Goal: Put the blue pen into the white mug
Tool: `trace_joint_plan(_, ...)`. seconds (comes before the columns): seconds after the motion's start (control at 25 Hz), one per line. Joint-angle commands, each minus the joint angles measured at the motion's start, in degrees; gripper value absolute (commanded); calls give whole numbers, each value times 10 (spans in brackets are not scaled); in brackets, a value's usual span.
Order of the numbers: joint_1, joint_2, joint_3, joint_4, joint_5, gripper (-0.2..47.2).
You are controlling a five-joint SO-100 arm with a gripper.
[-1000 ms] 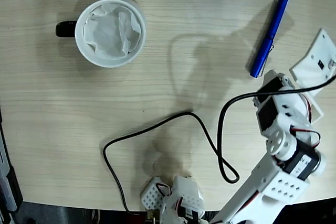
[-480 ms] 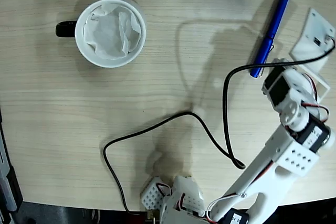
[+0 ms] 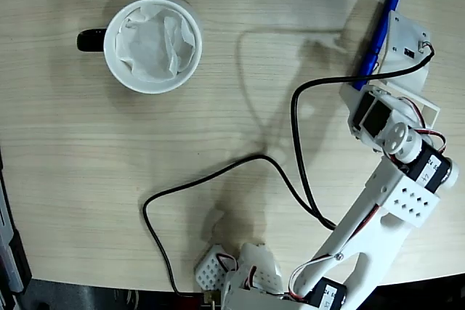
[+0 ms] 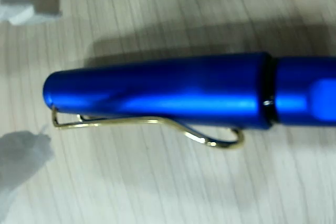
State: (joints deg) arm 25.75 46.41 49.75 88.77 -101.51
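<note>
The fingers (image 3: pixel 389 41) sit over the blue pen at the upper right of the fixed view, hidden under the arm's flat white plastic head, but they are released, not clenched. In the wrist view only blurred white shapes (image 4: pixel 21 161) show at the left edge, well off the pen's cap end, with the pen lying free between them on the wood.

The blue pen (image 4: pixel 184 98) fills that view — a smooth, glossy cylinder with a rounded cap end, a thin black ring where cap meets barrel, and a slim bent wire clip (image 4: pixel 152 127) along its lower side, metallic with a yellowish tint here. It lies flat on the tabletop (image 4: pixel 157 192), a pale wood-grain laminate with fine parallel lines. In the fixed view the pen (image 3: pixel 378 38) runs steeply from the upper right down toward the arm, partly covered by the white head.

The arm (image 3: pixel 392 201) is blocky white plastic with perforated panels and black servo bodies; a thin black cable (image 3: pixel 218 172) loops loosely across the tabletop from it.

Well apart, at the upper left, stands the white mug (image 3: pixel 152 45) — round, smooth ceramic, a stubby black handle (image 3: pixel 91 39) pointing left, crumpled white paper (image 3: pixel 154 40) lining its inside.
</note>
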Motion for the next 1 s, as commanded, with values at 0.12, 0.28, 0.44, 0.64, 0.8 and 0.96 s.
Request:
trace_joint_plan(0.12,7,-2,-44,9,-13,166)
trace_joint_plan(0.28,11,-15,-68,7,-13,167)
trace_joint_plan(0.44,17,-25,-88,7,-13,167)
trace_joint_plan(0.64,26,-47,-114,5,-13,167)
trace_joint_plan(0.8,29,-62,-115,-4,-13,167)
trace_joint_plan(0.96,29,-75,-115,-13,-13,167)
